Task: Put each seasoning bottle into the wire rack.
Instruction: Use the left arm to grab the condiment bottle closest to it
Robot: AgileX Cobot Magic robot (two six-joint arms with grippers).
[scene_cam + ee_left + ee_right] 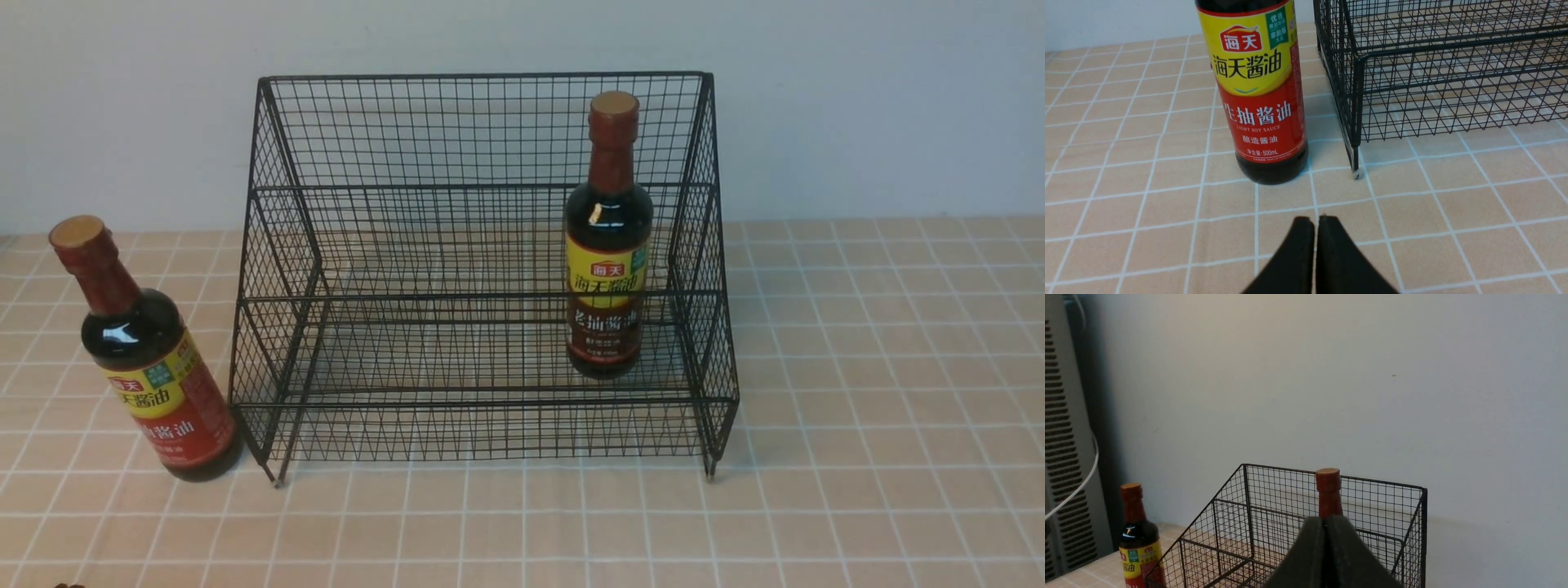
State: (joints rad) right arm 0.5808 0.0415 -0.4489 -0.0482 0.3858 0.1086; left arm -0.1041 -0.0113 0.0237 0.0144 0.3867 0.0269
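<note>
The black wire rack (482,245) stands mid-table. The brown-label soy sauce bottle (608,261) stands upright on the rack's lower tier at the right. The red-label soy sauce bottle (155,367) stands upright on the table just left of the rack's front left foot. My left gripper (1315,218) is shut and empty, low over the table in front of the red-label bottle (1259,94). My right gripper (1326,518) is shut and empty, raised in front of the rack (1372,506); the brown-label bottle's neck (1329,494) shows just past its tips. Neither gripper shows in the front view.
The table has a tan checked cloth (857,408). A pale wall (857,106) stands close behind the rack. In the right wrist view a grey louvred unit (1063,465) with a white cable stands beyond the red-label bottle (1137,539).
</note>
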